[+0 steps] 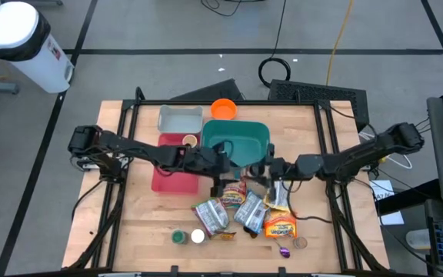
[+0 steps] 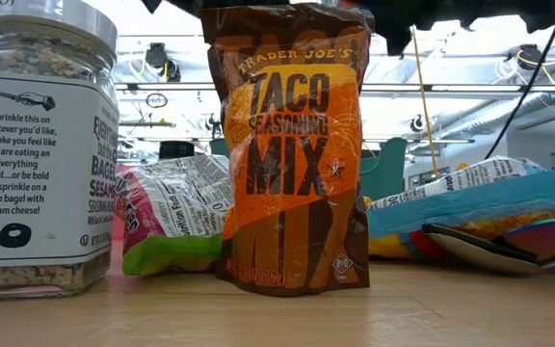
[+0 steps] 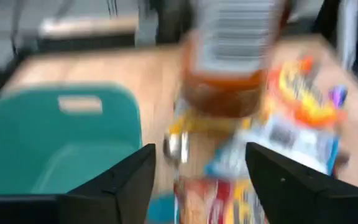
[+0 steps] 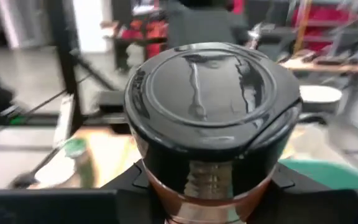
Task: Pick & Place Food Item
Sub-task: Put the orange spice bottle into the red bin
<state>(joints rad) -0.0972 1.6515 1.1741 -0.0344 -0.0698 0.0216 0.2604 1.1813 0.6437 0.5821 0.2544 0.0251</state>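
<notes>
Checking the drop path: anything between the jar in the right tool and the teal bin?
Nothing visible. The right tool grips the black-lidded jar just beside the teal bin. The left tool, open and empty, hovers at the bin's front rim, close to the path but not clearly across it.

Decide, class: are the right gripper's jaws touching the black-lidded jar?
Touching. The right wrist view shows the black-lidded jar seated between the right gripper jaws, which press against its sides below the lid.
</notes>
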